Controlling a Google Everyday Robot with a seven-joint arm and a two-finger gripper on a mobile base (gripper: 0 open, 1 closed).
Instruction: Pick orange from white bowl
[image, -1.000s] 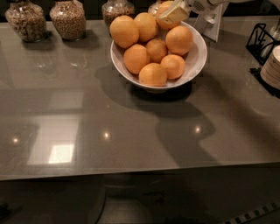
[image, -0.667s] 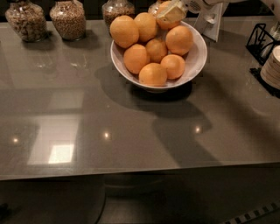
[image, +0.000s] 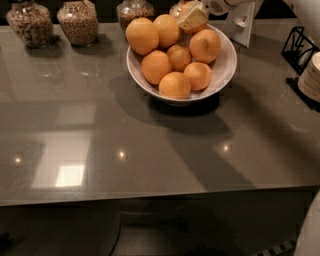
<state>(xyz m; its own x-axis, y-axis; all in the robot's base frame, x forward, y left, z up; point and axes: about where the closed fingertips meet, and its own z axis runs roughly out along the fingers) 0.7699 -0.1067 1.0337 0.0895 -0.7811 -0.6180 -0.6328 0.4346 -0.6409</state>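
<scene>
Above glossy white bowl (image: 226, 67): gripper (image: 193, 19) near smooth round orange (image: 205, 46).

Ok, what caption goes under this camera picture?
Robot gripper at the back of a white bowl piled with oranges.

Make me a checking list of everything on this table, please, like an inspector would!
Surface: glossy grey countertop, light glare spots.
Job's things: white bowl near the back, heaped with oranges.
Clutter: glass jars of grains along the back edge; black wire rack and stacked plates at right.
Grippers: gripper over the bowl's back rim, among the top oranges.
Cables: nothing seen.
Surroundings: dark floor below the counter's front edge.
</scene>
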